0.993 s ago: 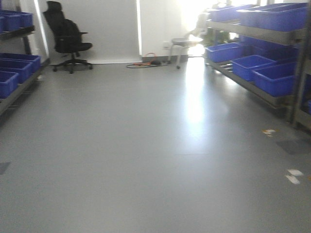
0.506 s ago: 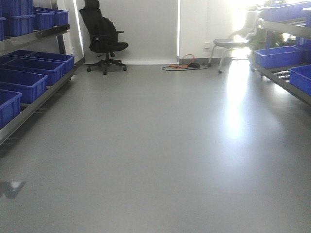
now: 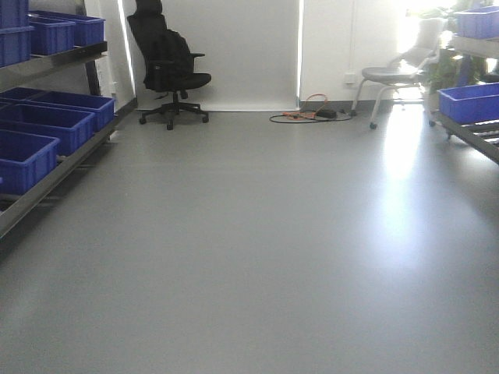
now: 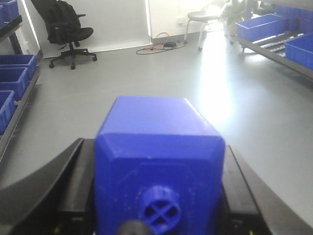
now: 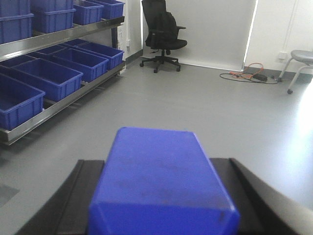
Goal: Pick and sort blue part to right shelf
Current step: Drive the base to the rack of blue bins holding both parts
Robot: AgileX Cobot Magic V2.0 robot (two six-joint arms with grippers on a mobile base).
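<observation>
My left gripper (image 4: 157, 171) is shut on a blue blocky part (image 4: 159, 147) with a round cross-shaped boss facing the camera; the black fingers (image 4: 73, 171) press on both its sides. My right gripper (image 5: 161, 193) is shut on a second blue block (image 5: 161, 176) between its black fingers (image 5: 244, 188). The right shelf (image 3: 475, 132), a steel rack with blue bins (image 3: 468, 101), shows only at the right edge of the front view. It also shows in the left wrist view (image 4: 274, 46) at the upper right, a few metres off. Neither gripper shows in the front view.
A left shelf (image 3: 54, 175) with several blue bins (image 3: 47, 125) lines the left side, and also shows in the right wrist view (image 5: 58, 100). A black office chair (image 3: 168, 62), a grey chair (image 3: 398, 74) and floor cables (image 3: 312, 115) stand at the far wall. Grey floor (image 3: 257, 257) lies ahead.
The front view has swung left: the right shelf slid from filling the right side to the frame's edge, and the left shelf, black chair and cables shifted right.
</observation>
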